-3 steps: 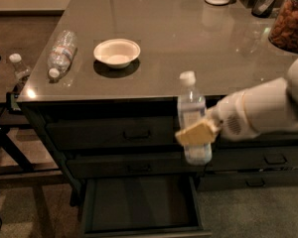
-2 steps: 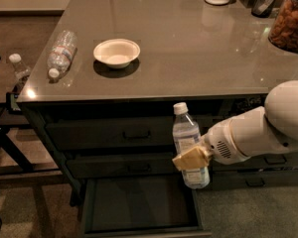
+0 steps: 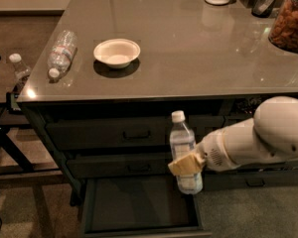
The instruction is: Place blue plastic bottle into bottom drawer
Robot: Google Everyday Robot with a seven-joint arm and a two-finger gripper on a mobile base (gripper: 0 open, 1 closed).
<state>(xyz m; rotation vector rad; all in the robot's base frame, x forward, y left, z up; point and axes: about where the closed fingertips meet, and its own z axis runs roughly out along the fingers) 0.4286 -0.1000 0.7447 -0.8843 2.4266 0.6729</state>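
Gripping blue plastic bottle (image 3: 182,142) around its lower half, gripper (image 3: 187,163) is clenched on it. Bottle upright, cap up, hanging over right side of bottom drawer (image 3: 134,205), base apart from drawer floor. Drawer pulled open. Well above drawer, on countertop (image 3: 203,48): white bowl (image 3: 117,52); ridged bottle (image 3: 61,53) lying on its side, left of bowl.

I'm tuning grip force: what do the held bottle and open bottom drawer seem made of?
The blue plastic bottle, upright in the gripper above the right side of the bottom drawer, looks like clear glossy plastic: see-through body. The drawer seems matte dark metal: thin rim, flat floor.
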